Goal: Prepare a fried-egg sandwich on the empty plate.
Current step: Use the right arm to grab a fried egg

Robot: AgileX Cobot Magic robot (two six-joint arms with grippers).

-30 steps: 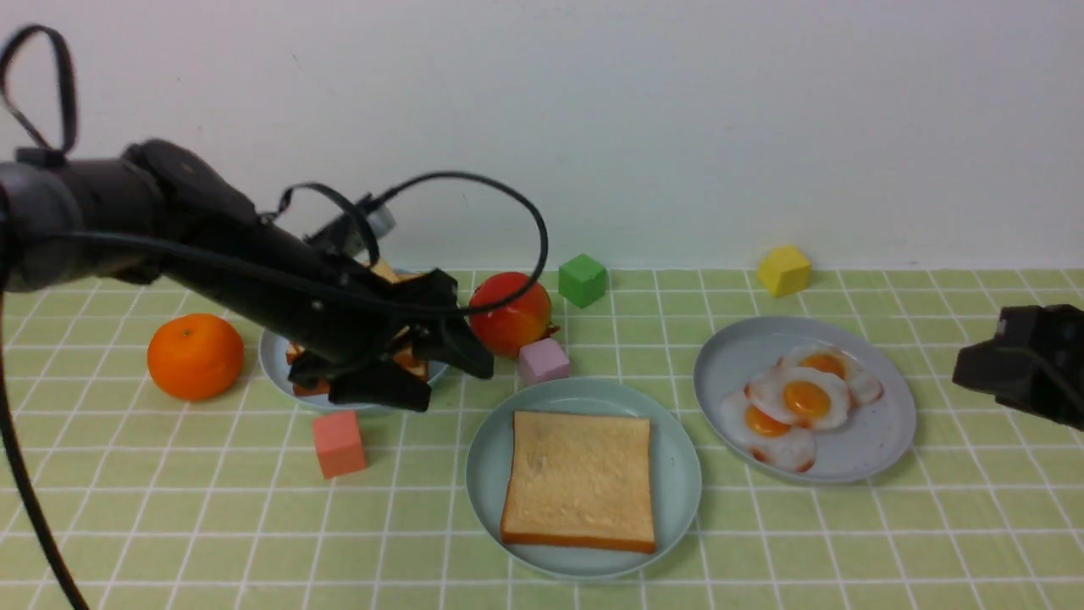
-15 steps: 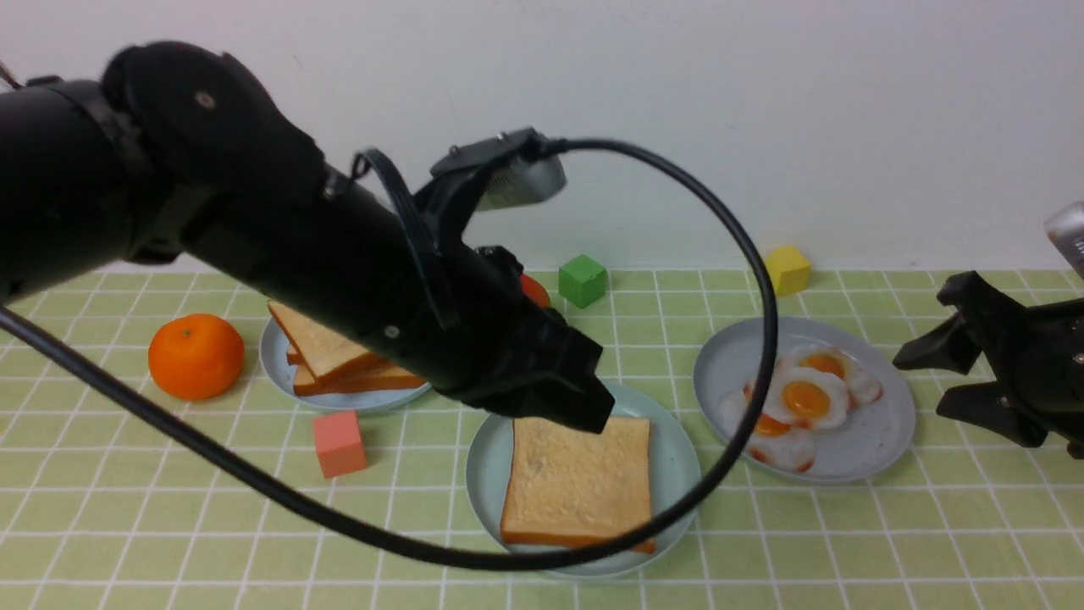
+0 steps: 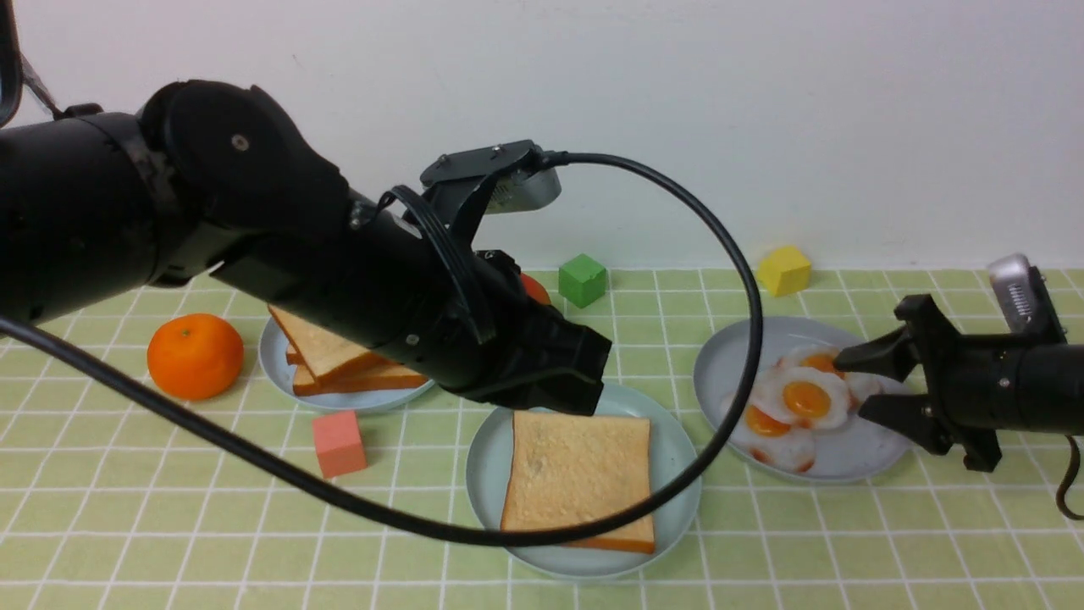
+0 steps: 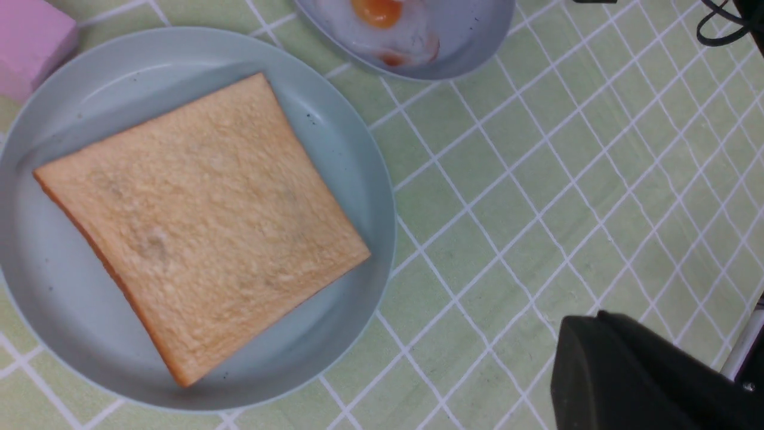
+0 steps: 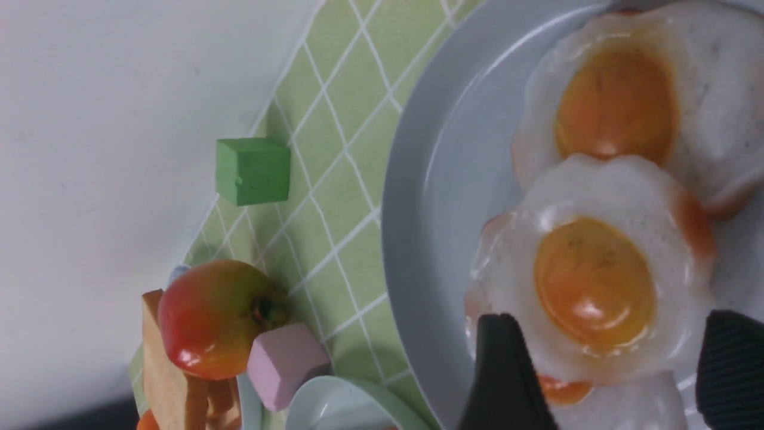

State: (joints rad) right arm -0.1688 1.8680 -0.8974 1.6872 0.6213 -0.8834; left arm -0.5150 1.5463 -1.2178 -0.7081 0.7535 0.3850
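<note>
front view | right gripper (image 3: 849, 387) fingers apart at top egg (image 3: 804, 398) | toast (image 3: 580, 479) flat, square-on

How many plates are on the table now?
3: middle plate under one toast slice, left plate with stacked toast, right plate with eggs. The arm may hide more.

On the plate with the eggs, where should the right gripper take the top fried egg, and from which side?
Probably by its thin white edge, from the robot's right, where the open right gripper faces it. The top fried egg lies flat over other eggs, so that edge sits raised off the grey-blue plate.
</note>
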